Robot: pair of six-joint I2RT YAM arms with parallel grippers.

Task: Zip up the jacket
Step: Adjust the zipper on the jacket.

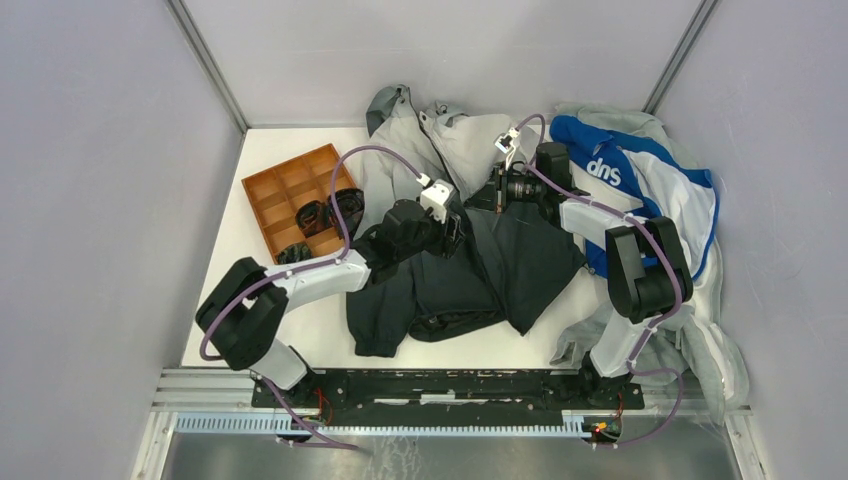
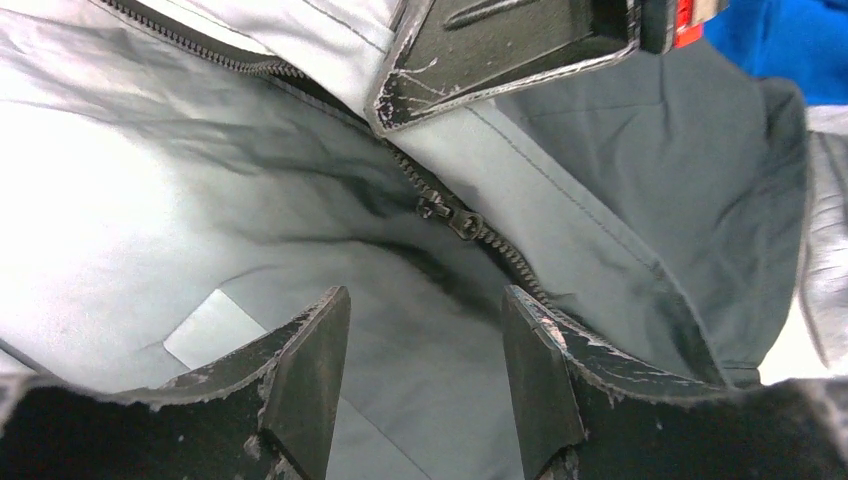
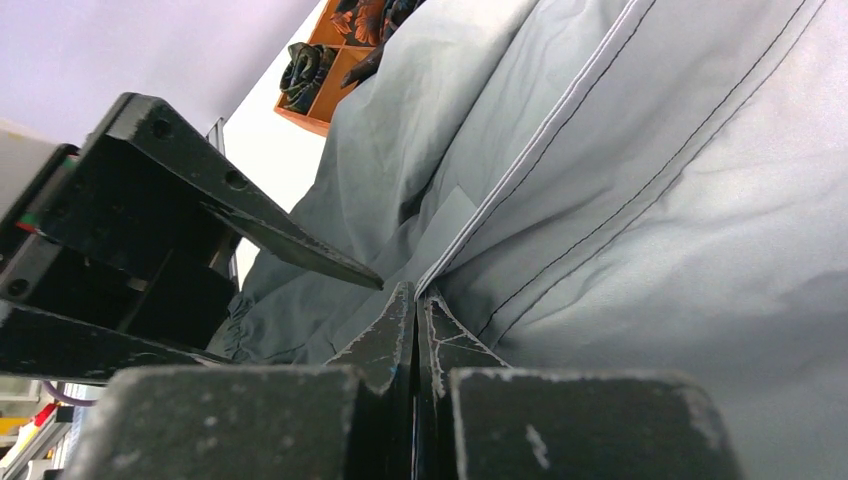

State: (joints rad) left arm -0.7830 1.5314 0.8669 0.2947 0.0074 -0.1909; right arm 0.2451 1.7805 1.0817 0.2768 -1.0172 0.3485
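The jacket (image 1: pixel 470 270) looks soft and floppy; I'd pinch its tiny zipper pull (image 2: pixel 450 215). The left end effector (image 2: pixel 422 300) hangs released over it. The right end effector (image 3: pixel 415 300) is clenched on the jacket's edge.

**White table (image 1: pixel 240 300), seen from above.** The jacket (image 1: pixel 470 270) lay spread across the middle. Its light grey hood end pointed toward the far wall and its dark charcoal hem end toward the near edge, with one dark sleeve reaching close to that edge. An orange-brown compartmented tray (image 1: pixel 256 215) sat on the far left part, just beside the jacket's left side. A blue-and-white garment (image 1: pixel 650 180) with white lettering lay bunched at the far right, touching the jacket. Light grey fabric (image 1: pixel 715 365) lay beneath and beside that garment, draping along the table's right edge.
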